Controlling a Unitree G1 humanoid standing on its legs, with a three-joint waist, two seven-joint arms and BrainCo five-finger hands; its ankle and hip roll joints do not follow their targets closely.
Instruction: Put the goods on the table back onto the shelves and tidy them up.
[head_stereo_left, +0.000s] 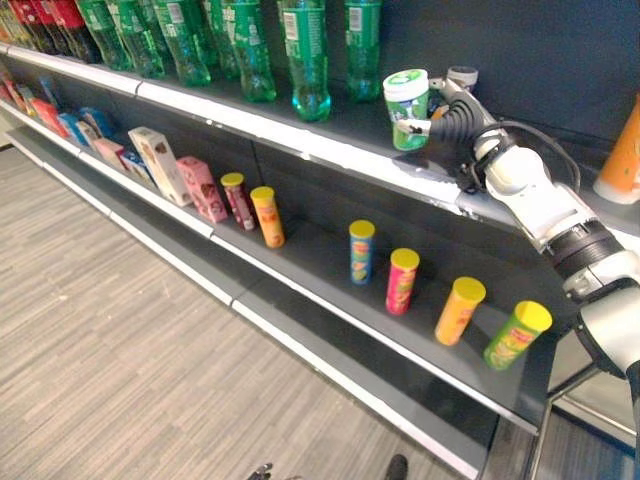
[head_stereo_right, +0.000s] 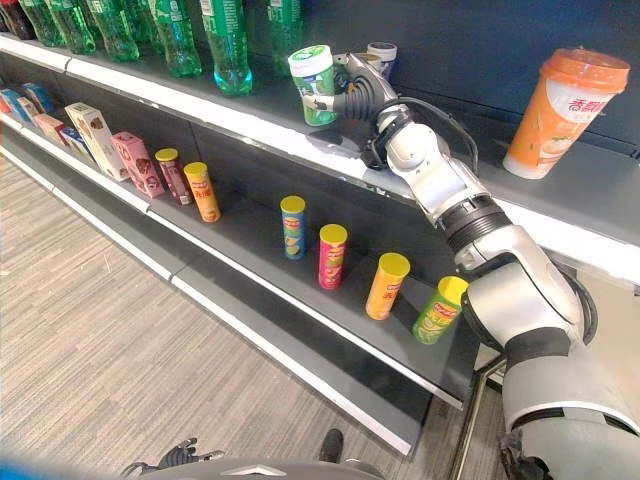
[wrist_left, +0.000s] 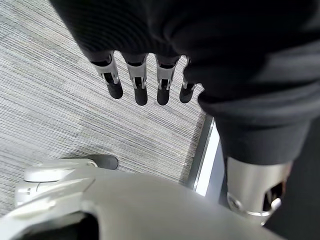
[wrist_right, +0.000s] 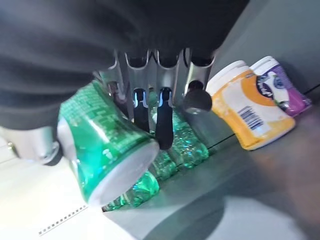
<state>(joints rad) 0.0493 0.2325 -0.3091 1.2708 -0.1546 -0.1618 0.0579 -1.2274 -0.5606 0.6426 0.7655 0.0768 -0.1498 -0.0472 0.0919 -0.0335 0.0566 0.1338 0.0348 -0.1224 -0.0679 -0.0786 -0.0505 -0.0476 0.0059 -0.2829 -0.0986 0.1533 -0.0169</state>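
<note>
Right hand (head_stereo_right: 352, 95) is curled round a green tub (head_stereo_right: 314, 84), holding it just above the top shelf (head_stereo_right: 560, 200), near the green bottles (head_stereo_left: 300, 55) and just beside an orange tub (wrist_right: 247, 112) and a purple tub (wrist_right: 280, 90) already standing there. The tub is not yet set down. Left hand (wrist_left: 142, 80) hangs over the floor, fingers straight, empty. The lower shelf (head_stereo_left: 320, 265) carries boxes and loosely spaced cans (head_stereo_left: 403, 281), so tidying looks unfinished. Table not visible; remaining goods unknown.
</note>
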